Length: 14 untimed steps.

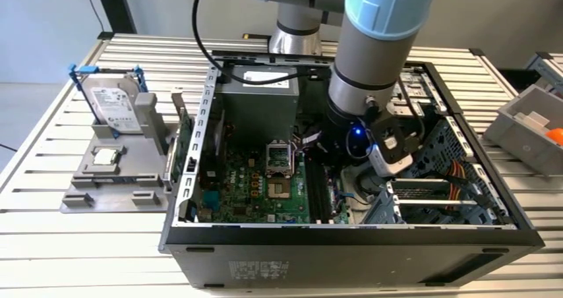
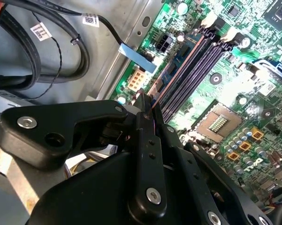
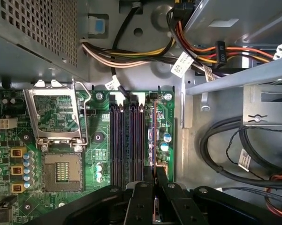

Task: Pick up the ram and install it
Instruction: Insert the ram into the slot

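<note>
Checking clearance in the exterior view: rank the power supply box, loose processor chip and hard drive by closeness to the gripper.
1. Grey metal power supply box, inside the case beside the gripper.
2. Small square silver processor chip, on the grey tray outside.
3. Large silver hard drive, upright behind it; nearly tied.

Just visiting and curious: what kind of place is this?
Probably a robotics lab or test bench for computer assembly: an opened desktop computer case on a slatted metal table, a robot arm, and a hard drive in a holder.
</note>
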Motion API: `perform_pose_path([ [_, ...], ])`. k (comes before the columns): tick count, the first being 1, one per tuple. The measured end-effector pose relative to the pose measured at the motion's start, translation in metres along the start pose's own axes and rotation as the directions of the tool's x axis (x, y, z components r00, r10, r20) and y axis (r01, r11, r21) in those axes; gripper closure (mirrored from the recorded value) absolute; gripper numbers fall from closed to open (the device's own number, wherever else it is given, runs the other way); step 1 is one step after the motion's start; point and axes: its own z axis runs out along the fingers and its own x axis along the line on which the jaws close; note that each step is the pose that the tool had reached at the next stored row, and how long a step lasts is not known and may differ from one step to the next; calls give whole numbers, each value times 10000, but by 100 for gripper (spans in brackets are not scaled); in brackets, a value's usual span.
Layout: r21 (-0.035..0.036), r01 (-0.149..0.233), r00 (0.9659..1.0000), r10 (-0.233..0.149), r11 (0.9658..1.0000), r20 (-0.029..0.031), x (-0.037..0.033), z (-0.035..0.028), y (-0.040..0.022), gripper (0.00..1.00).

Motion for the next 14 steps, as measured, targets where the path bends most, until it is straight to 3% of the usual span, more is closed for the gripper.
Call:
perform_pose_path([
  [7,78,5,10000,-5,10000,2,17,8,-4,100],
  [14,86,8,10000,-8,10000,-3,38,37,-10,100],
])
